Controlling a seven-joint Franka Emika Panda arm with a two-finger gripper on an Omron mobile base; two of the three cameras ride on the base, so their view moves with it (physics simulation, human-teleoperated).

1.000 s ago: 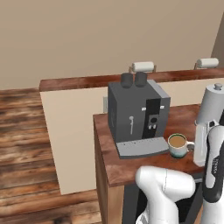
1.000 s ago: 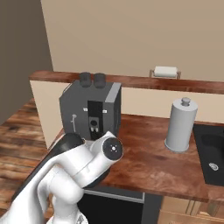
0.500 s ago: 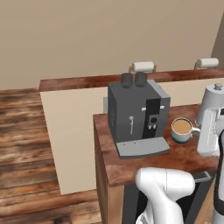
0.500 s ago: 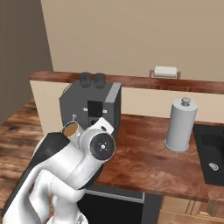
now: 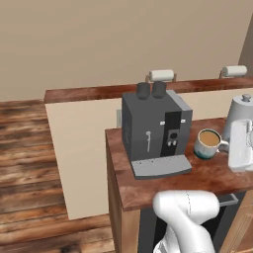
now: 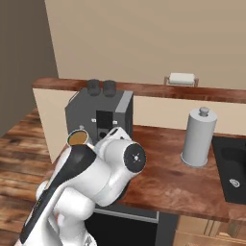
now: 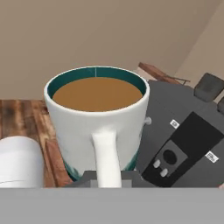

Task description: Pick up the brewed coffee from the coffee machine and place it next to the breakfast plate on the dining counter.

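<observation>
The brewed coffee (image 5: 209, 143), a white mug with a teal base band, hangs in the air just right of the coffee machine (image 5: 154, 129). My gripper (image 5: 228, 147) is shut on its handle from the right. In the hand view the mug (image 7: 97, 114) stands upright and close, with brown coffee inside and its handle toward the camera, where my gripper (image 7: 108, 178) holds it. The dark machine (image 7: 188, 140) lies tilted behind it. From the right base, the mug's rim (image 6: 78, 139) peeks above my arm, in front of the machine (image 6: 98, 113). The breakfast plate and dining counter are out of view.
A white cylindrical canister (image 6: 199, 137) stands on the wooden counter (image 6: 163, 180) right of the machine, close behind my hand (image 5: 242, 111). A dark sink (image 6: 234, 174) is set in at far right. A higher wooden ledge (image 5: 89, 92) with roll holders runs behind.
The mug has risen from just above the counter and shifted slightly right, still held by its handle. My arm swung up with it.
</observation>
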